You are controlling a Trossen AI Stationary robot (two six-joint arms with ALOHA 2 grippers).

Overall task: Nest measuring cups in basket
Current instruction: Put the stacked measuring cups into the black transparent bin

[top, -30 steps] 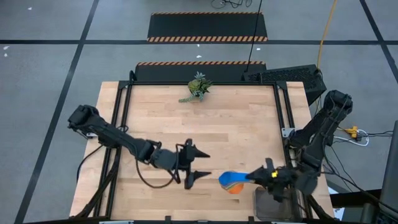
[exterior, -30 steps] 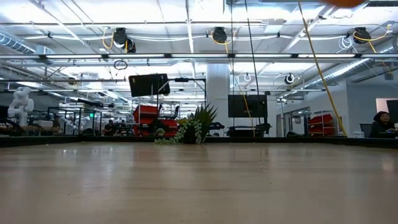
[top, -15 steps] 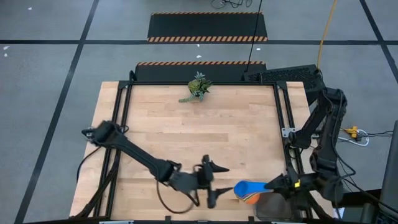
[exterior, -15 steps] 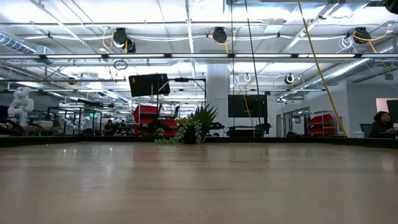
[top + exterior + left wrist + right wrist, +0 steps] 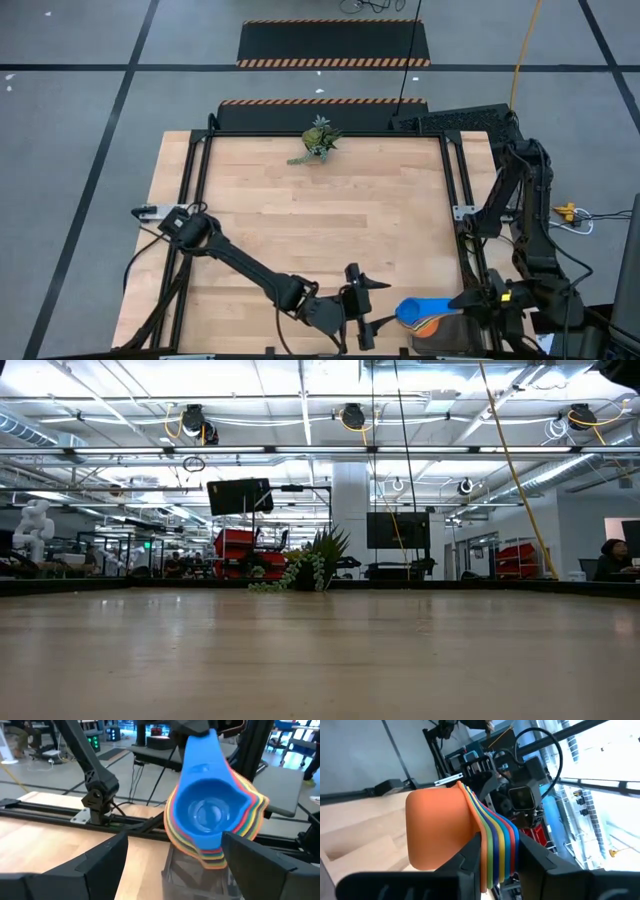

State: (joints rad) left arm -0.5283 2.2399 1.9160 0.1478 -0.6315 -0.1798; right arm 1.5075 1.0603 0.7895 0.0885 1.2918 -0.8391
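Observation:
A nested stack of measuring cups, light blue on top and orange at the bottom, hangs in the air at the table's near right corner, with my right gripper shut on it. In the left wrist view the stack floats just above the dark see-through plastic basket. In the high view the basket lies at the near edge, partly hidden under the stack and arm. My left gripper stands open just left of the stack, touching nothing; its fingers frame the stack from a distance. My right gripper pinches the stacked handles of the measuring cups between its two fingers. The fingers come in level from the table's right side, along the handles. The bowls stick out past the fingertips toward the left, and the whole stack is lifted clear.
A small green plant sprig lies at the table's far edge, also in the low view. Black frame rails run along the table's sides. Bare wood fills the middle of the table.
My right gripper has carried the stack of cups toward the table's near right corner, over the basket, keeping its hold. My left gripper, still open, has followed it toward the right and near edge and stands close beside the stack.

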